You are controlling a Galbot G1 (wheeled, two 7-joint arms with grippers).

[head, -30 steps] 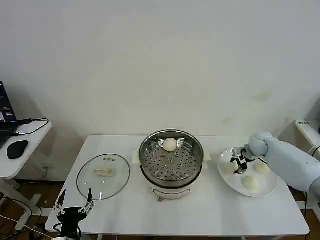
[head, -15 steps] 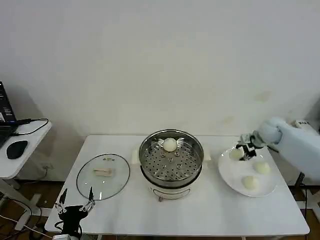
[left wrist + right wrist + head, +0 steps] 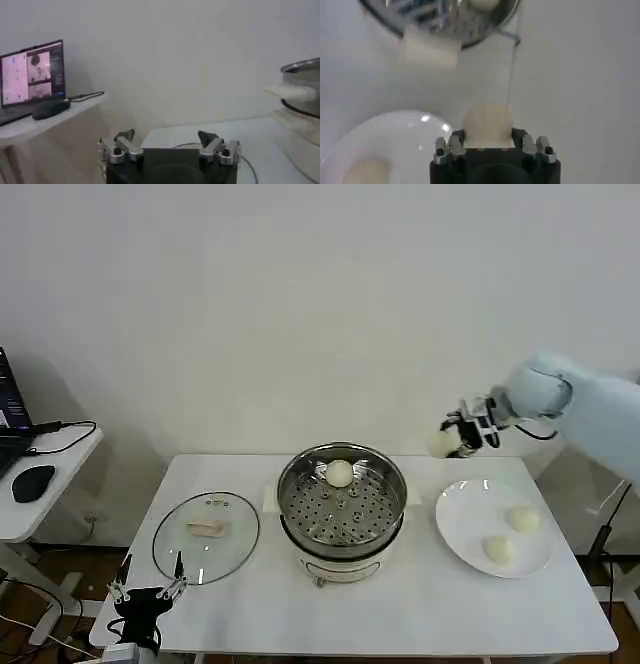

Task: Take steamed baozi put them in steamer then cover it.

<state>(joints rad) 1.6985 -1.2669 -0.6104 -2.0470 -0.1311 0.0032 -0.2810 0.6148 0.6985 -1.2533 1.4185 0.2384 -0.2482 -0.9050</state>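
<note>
My right gripper (image 3: 455, 436) hangs in the air between the steamer and the plate, shut on a cream-white baozi (image 3: 443, 444); the right wrist view shows that baozi (image 3: 487, 125) squeezed between the jaws. The shiny steamer (image 3: 342, 502) stands mid-table with one baozi (image 3: 340, 473) on the far side of its perforated tray. Two more baozi (image 3: 524, 519) (image 3: 500, 550) lie on the white plate (image 3: 462, 529). The glass cover (image 3: 206, 534) lies flat on the table to the left. My left gripper (image 3: 148, 593) waits open at the table's front left corner, in front of the cover.
A side desk (image 3: 30, 496) with a laptop and a mouse (image 3: 33, 482) stands left of the table. The steamer's white handle (image 3: 292, 91) shows in the left wrist view. A white wall runs behind the table.
My right gripper closed on a baozi at the plate, then lifted it up and left toward the steamer. Two baozi stay on the plate. The left arm hardly moved.
</note>
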